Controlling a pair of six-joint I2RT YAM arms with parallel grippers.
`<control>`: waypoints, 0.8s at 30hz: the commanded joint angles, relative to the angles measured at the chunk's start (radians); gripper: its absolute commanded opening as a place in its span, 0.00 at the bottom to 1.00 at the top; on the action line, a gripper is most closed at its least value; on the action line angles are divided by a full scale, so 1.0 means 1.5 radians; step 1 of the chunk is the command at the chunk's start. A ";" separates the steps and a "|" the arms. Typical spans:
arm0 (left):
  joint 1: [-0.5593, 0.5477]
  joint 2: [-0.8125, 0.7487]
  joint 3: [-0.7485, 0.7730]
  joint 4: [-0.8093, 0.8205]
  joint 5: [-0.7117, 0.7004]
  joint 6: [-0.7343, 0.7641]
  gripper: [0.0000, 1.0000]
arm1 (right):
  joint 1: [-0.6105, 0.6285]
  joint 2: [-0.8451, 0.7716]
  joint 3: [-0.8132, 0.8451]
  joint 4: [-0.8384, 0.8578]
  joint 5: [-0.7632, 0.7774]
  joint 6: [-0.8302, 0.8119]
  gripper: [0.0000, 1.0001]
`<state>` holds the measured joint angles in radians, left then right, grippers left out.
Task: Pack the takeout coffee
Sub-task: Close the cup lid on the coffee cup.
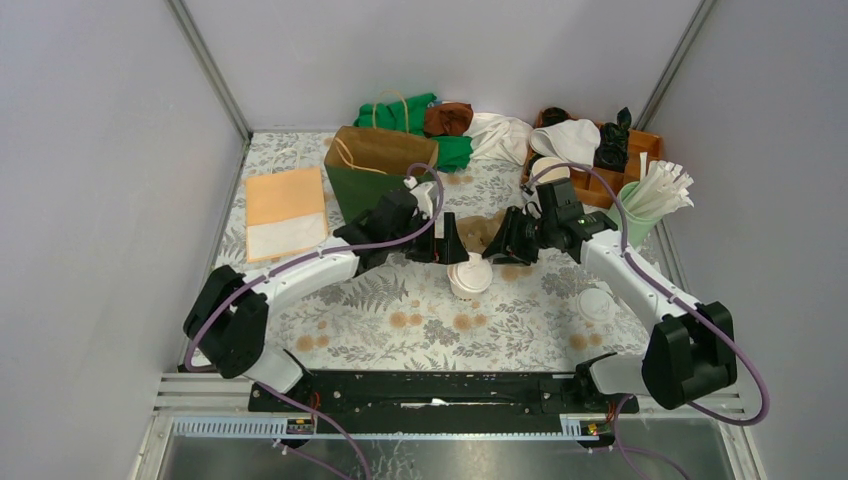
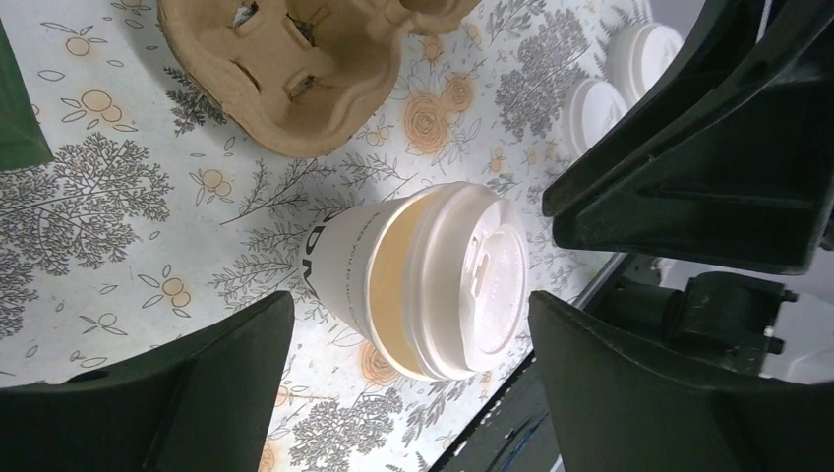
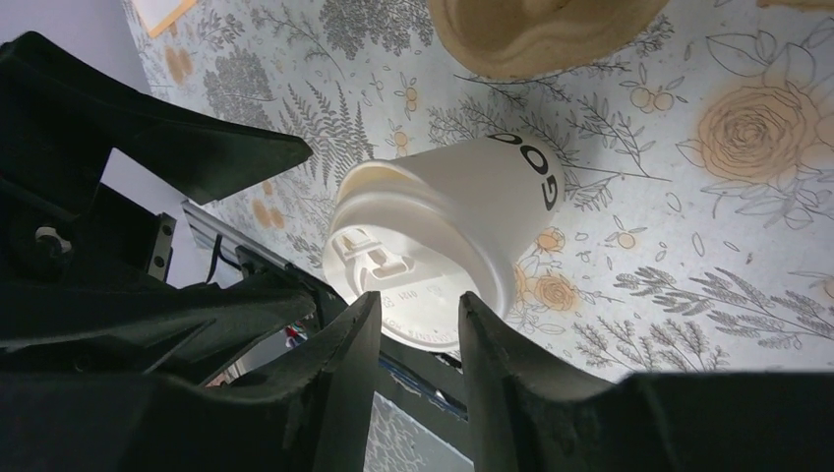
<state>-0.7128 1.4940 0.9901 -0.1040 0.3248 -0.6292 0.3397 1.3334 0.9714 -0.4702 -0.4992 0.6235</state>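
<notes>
Floral tablecloth (image 1: 400, 320); takeout coffee (image 1: 469, 277) at centre, between both grippers; left gripper (image 2: 411, 300) released, fingers wide either side of cup; right gripper (image 3: 418, 305) narrow at lid rim, grasp unclear; both wrists show pulp carrier (image 2: 295, 69).

Plain grey walls (image 1: 100, 150); floral tablecloth (image 1: 400, 325); even light.

This is a robotics lab test cell dressed as a café counter. Plain white panels (image 1: 100, 150) wall in a table (image 1: 400, 335) under floral cloth. Two robot arms (image 1: 300, 270) are bolted to a black rail (image 1: 430, 390) at 6 o'clock. A green paper bag (image 1: 368, 195) stands at 11 o'clock and a wooden supply tray (image 1: 642, 142) at 1 o'clock.
</notes>
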 commanded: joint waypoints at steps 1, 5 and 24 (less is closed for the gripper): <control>-0.019 0.010 0.059 -0.064 -0.052 0.074 0.93 | -0.003 -0.032 0.034 -0.038 0.035 -0.028 0.45; -0.023 0.029 0.076 -0.083 -0.055 0.088 0.92 | -0.003 -0.050 0.026 -0.066 0.060 -0.043 0.52; -0.026 0.056 0.084 -0.065 -0.026 0.074 0.64 | -0.002 -0.109 -0.067 -0.042 0.043 -0.022 0.81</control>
<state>-0.7479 1.5852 1.0866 -0.2413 0.2771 -0.5125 0.3393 1.1744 0.8696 -0.5484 -0.4057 0.5903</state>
